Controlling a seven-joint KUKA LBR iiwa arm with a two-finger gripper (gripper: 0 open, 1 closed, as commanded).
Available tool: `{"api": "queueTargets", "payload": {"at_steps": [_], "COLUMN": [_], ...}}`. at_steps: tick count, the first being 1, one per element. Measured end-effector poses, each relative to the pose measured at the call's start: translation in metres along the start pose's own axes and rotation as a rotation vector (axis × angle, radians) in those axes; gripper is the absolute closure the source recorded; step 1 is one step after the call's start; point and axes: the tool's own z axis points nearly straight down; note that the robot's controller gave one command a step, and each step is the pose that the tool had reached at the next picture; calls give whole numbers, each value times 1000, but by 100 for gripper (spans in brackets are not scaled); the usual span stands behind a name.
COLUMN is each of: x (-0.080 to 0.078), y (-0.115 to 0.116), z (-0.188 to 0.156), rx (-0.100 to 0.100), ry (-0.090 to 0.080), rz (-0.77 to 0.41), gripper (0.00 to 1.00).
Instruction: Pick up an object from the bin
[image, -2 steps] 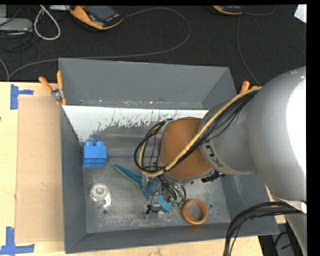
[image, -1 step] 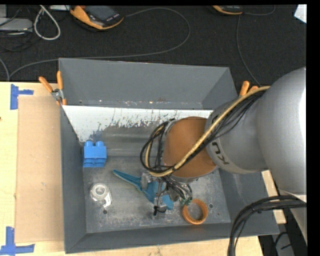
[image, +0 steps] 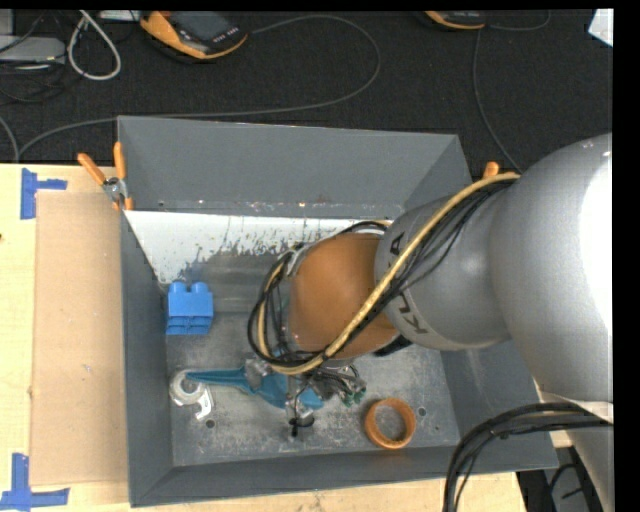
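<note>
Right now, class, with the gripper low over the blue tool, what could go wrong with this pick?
1. The gripper is at one end of the long blue tool, away from its silver hooked end; lifted there, it may swing and slip.
2. The orange tape ring lies close beside it and could get knocked.
3. The arm's orange cover hides the contact, so a miss may go unseen.

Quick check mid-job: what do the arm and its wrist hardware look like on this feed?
The arm is a thick, rounded silver-grey link with black lettering, partly hidden, near its wrist end. An orange domed cover sits on the wrist. Yellow and black cables run along the link and loop round the cover. Below it is a small dark metal gripper.
</note>
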Motion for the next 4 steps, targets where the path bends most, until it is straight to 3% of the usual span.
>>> {"api": "queueTargets", "payload": {"at_steps": [1,2,3,4], "x": [-27,-27,-21,-16], "y": [-107,-107,-129,-129], "z": [-2,-2,-2,-2], "rx": [3,3,1,-2], "ry": [-4,-4,-7,-11], "rz": [341,342,325,334], "gripper": [100,100,100,100]}}
